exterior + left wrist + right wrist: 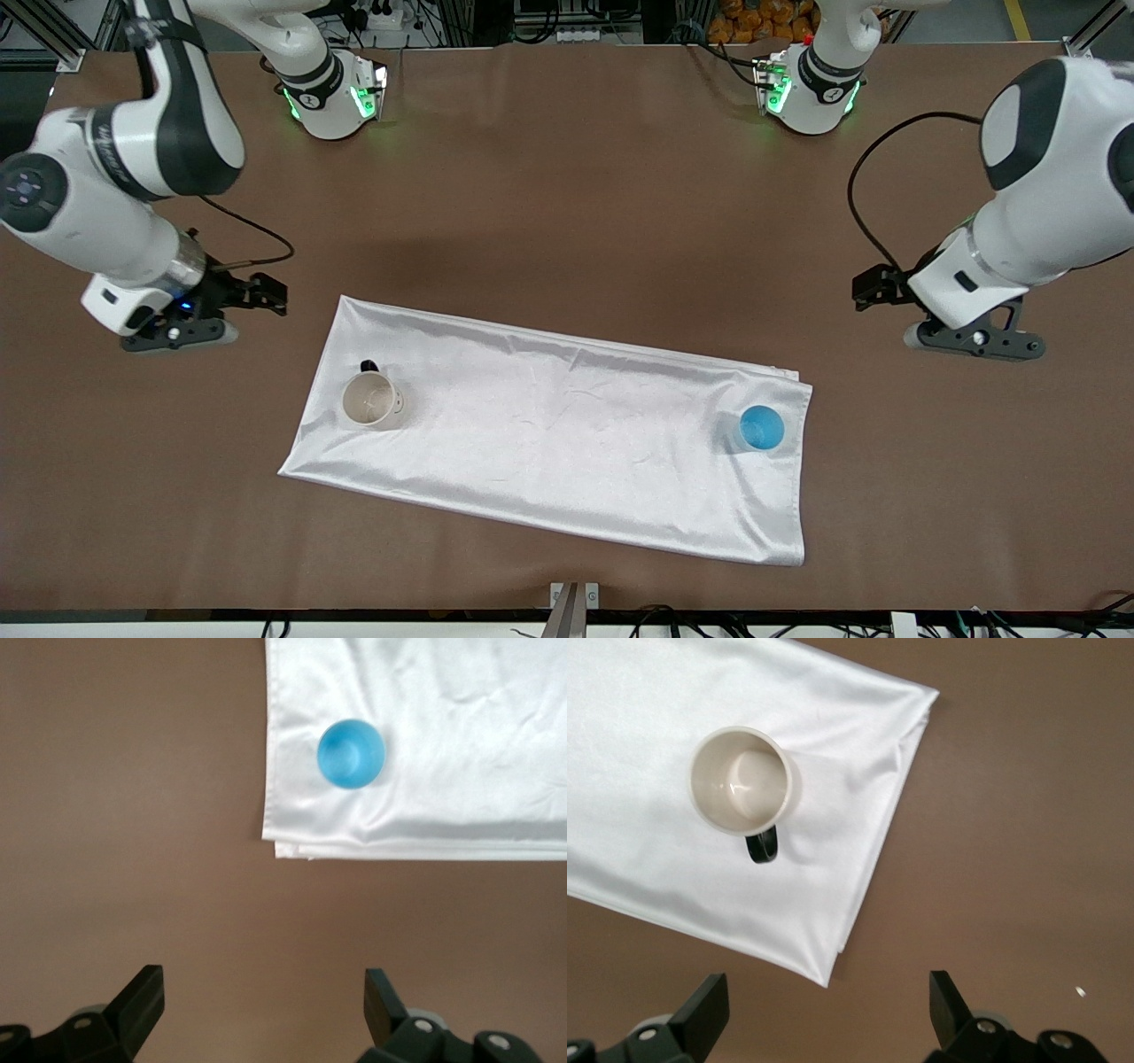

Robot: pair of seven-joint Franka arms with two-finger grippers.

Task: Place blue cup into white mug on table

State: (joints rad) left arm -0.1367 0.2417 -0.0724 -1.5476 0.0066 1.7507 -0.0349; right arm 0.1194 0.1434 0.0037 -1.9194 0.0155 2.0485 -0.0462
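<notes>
blue cup [761,429], thin smooth plastic, stands upright on shiny white cloth [567,425] at the left arm's end; white mug [370,400], glazed, is well apart at the right arm's end. slippery cloth may let it tip. left gripper [886,288] and right gripper [257,294] hang wide, empty, over the brown table [567,195].

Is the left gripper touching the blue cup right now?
Apart. The left wrist view shows bare table between the open left gripper and the blue cup, which stands on the white cloth.
</notes>
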